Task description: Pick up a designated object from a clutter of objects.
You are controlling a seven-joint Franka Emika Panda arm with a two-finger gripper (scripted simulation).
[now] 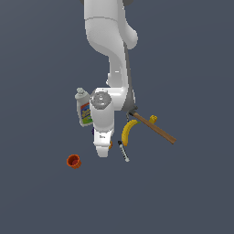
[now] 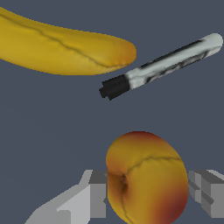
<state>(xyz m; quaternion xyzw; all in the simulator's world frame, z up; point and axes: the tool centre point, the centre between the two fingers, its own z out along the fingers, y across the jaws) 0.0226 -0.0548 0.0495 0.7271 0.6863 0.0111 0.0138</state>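
The peach (image 2: 146,179), orange-yellow with a red blush, sits between my gripper's (image 2: 147,194) two grey fingers (image 2: 94,194), which press against both of its sides. In the exterior view only an orange sliver of the peach (image 1: 110,144) shows beside the white hand, and the gripper (image 1: 103,151) is low over the floor, its fingertips hidden by the hand. The banana (image 2: 61,48) and the marker pen (image 2: 162,65) lie just beyond the peach. Whether the peach is off the floor cannot be told.
In the exterior view, the white labelled bottle (image 1: 84,109) stands at the arm's left and the red cup (image 1: 73,161) lies further left. The banana (image 1: 128,131), marker (image 1: 124,151), wooden-handled hammer (image 1: 154,128) and a small yellow item (image 1: 153,119) lie to the right.
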